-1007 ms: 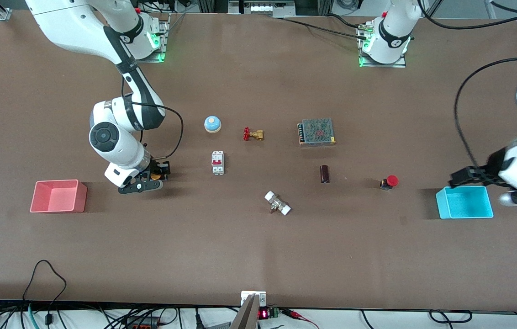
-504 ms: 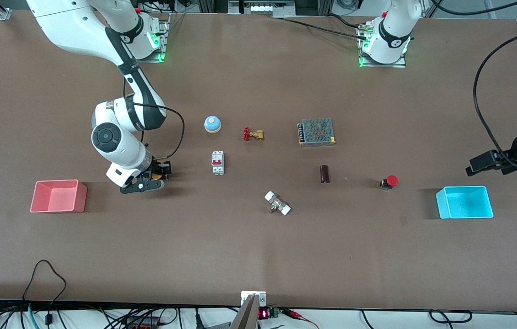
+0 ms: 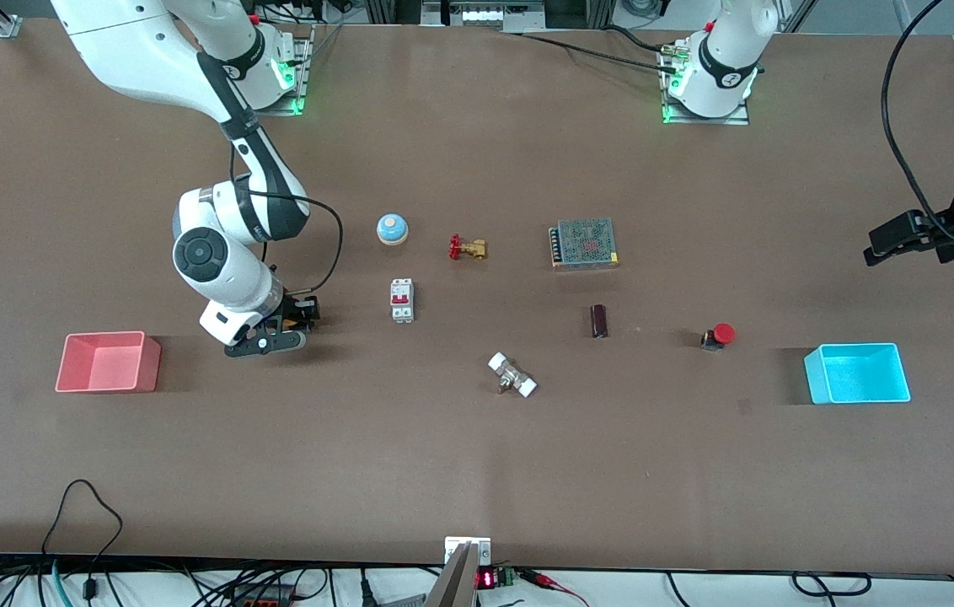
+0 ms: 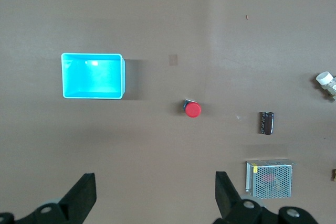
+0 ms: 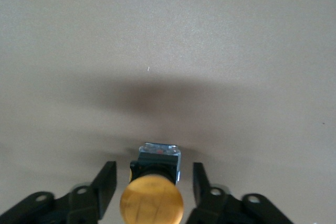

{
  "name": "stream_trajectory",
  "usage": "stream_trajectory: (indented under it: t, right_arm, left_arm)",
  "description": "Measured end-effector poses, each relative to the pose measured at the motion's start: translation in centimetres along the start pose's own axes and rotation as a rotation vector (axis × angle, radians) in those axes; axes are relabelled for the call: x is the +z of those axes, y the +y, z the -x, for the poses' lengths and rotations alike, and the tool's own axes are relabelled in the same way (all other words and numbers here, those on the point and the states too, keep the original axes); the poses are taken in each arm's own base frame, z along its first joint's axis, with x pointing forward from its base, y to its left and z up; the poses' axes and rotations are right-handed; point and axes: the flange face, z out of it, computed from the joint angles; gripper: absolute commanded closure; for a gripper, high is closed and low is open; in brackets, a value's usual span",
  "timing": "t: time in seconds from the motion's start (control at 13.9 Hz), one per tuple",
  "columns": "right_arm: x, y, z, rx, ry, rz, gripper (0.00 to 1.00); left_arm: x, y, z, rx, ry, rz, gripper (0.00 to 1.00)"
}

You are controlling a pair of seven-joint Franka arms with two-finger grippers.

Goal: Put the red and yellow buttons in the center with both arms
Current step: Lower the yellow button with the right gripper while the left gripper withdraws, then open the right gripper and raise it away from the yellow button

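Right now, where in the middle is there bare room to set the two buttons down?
Bare tabletop lies nearer the camera than the white-capped fitting. Also free: between the breaker and the dark cylinder. Crowded: the row of bell, valve and mesh box.

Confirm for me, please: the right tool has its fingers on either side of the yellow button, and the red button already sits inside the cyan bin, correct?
Not quite. The right tool does straddle the yellow button, but the red button is not in the cyan bin; the front view shows it on the table beside the bin, toward the centre.
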Motion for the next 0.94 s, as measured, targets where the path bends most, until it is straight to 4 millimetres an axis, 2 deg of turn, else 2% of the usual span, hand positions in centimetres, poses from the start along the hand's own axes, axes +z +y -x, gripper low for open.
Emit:
stream_trajectory:
  t: [0.14, 0.29, 0.36, 0.43, 0.5, 0.65, 0.79, 0.86, 0.94]
  right_arm:
    - [-0.1, 0.0, -0.1, 0.000, 0.004, 0.000, 0.00]
    - [-1.2, 0.2, -0.9, 0.005, 0.029, -0.001, 0.00]
    - [-3.1, 0.6, -1.7, 0.012, 0.042, 0.001, 0.00]
    - [-5.9, 1.1, -2.6, 0.021, 0.039, 0.003, 0.00]
    - [-9.8, 1.6, -3.3, 0.032, 0.028, 0.004, 0.00]
    - [-20.2, 3.8, -3.3, 0.074, 0.008, -0.002, 0.00]
    - [-30.4, 8.1, -0.9, 0.139, 0.002, -0.005, 0.00]
    - [-34.3, 10.4, 0.7, 0.175, 0.000, -0.007, 0.00]
    - [-37.2, 12.4, 2.1, 0.207, 0.000, -0.009, 0.00]
  left_arm:
    - [0.0, -0.4, 0.0, -0.014, 0.000, 0.003, 0.00]
    - [-0.1, -1.0, 0.0, -0.029, 0.000, 0.015, 0.00]
    - [-0.1, -1.2, 0.0, -0.034, 0.001, 0.020, 0.00]
    - [-0.1, -1.2, 0.0, -0.034, 0.001, 0.020, 0.00]
    - [-0.1, -1.1, 0.0, -0.032, 0.001, 0.020, 0.00]
    - [-0.1, -1.0, 0.1, -0.030, -0.001, 0.020, 0.00]
    - [-0.1, -1.0, 0.1, -0.031, -0.001, 0.020, 0.00]
    - [-0.1, -1.0, 0.1, -0.031, -0.001, 0.020, 0.00]
    - [-0.1, -1.0, 0.1, -0.031, -0.001, 0.020, 0.00]
